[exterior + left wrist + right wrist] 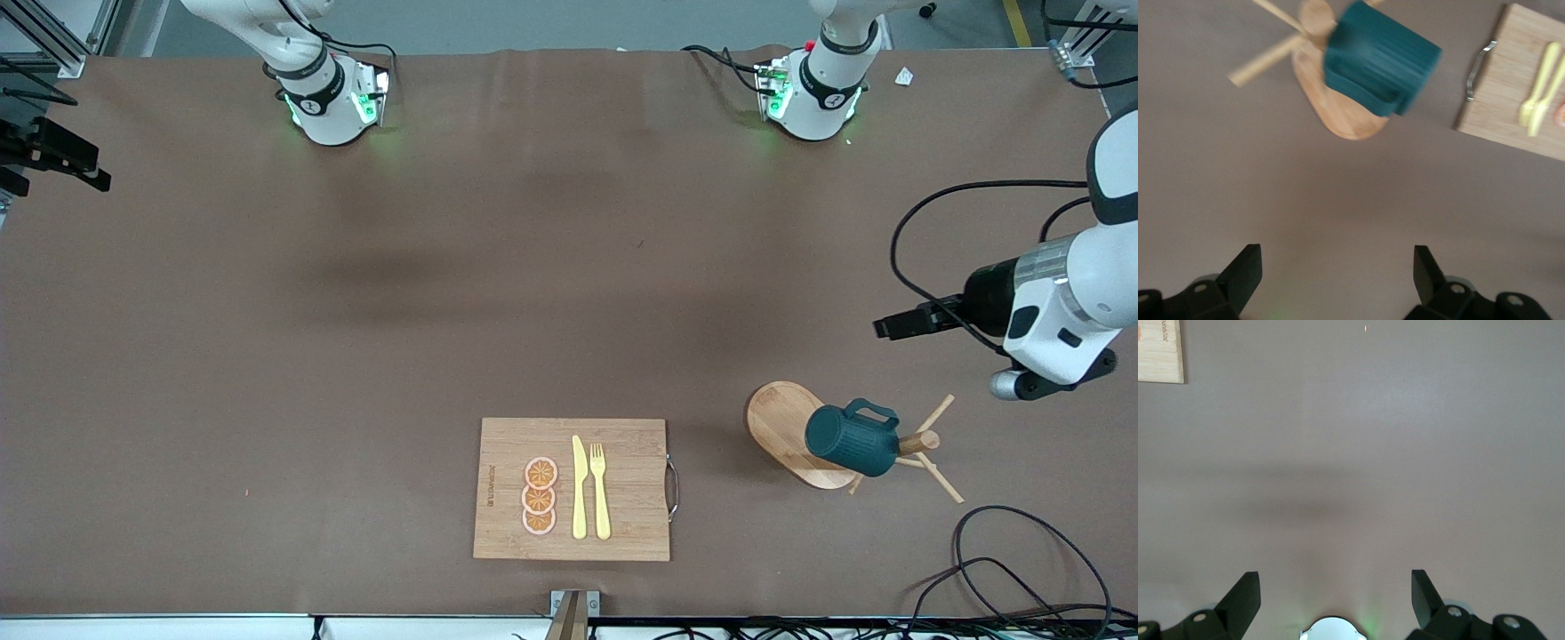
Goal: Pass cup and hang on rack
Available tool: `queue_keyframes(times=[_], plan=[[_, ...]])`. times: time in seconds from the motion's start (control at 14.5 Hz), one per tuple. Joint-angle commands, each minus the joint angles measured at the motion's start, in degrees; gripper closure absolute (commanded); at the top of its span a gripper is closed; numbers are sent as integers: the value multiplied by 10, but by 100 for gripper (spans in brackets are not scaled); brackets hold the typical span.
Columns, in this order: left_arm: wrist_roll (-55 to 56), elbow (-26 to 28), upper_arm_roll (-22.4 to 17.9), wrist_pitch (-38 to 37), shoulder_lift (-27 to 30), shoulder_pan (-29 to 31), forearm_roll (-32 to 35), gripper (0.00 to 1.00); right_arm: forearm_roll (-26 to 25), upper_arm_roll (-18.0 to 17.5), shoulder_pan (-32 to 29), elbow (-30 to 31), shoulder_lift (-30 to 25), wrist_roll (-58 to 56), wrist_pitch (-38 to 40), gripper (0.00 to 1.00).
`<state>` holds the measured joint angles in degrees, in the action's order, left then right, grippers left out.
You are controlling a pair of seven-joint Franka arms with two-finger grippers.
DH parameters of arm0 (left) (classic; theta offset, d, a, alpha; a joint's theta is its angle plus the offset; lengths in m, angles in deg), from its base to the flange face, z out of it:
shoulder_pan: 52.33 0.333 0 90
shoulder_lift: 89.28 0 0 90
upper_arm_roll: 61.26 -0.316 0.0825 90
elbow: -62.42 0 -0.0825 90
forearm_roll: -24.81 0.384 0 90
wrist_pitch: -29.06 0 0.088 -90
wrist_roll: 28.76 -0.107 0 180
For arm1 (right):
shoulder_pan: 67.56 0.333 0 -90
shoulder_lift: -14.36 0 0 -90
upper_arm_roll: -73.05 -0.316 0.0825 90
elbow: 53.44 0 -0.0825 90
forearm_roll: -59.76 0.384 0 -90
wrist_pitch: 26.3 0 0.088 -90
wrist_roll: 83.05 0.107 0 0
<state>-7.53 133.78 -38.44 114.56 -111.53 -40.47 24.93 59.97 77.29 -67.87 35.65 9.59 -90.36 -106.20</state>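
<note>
The dark teal ribbed cup [852, 442] sits with its mouth over a peg of the wooden rack [782, 427], which stands toward the left arm's end of the table. My left gripper [896, 324] is open and empty in the air, apart from the rack and over bare table beside it. In the left wrist view the cup [1378, 60] and the rack's oval base [1345, 117] show ahead of the open left gripper [1336, 257]. My right gripper [1335, 580] is open and empty over bare table above its own base; it is at the left edge of the front view.
A rectangular cutting board [631, 444] with a yellow knife [579, 489], a yellow fork [600, 489] and orange slices [540, 496] lies near the front edge. Black cables [1022, 569] lie near the rack at the front corner.
</note>
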Motion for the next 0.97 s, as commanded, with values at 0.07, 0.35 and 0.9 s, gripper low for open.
queue_keyframes(times=[0.07,0.35,0.9], plan=[[-64,11,15,0,27,7,61,0,-5,-6,-7,11,-15,-2,-3,0],[-133,12,6,-2,73,9,61,0,-5,-6,-7,11,-15,-2,-2,0],[-159,119,-163,-53,203,-91,7,0,-5,-7,-7,11,-15,-2,-2,0]])
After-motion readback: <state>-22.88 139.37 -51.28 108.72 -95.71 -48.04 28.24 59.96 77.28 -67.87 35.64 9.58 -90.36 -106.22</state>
